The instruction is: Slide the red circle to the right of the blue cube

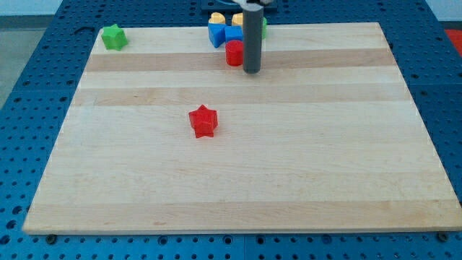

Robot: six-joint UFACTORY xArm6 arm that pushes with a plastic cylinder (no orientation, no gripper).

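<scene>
So my tip [251,71] was down on the wooden board [238,173] near the view's top edge, a plain dark rod with nothing on the end that could spread or pinch, so no holding going on. The red circle [234,53] sat right against the rod's left side in the view, touching or as good as touching, I couldn't tell which.

Just above that, the blue cube [232,34] was wedged in a little cluster with another blue block [216,34], shape not clear to me. Two yellow blocks [216,16] peeked out behind them at the board's top edge, and a bit of a green block [263,27] showed behind the rod on the right. So the red circle lay just below the blue cube, not to its right.

Further out, a red star [203,120] sat alone toward the middle, and a green star [113,37] was off in the top left corner. The board was pale wood with lighter and darker bands, resting on a blue pegboard table [29,144]. Loads of free room across the whole lower half and the right side.
</scene>
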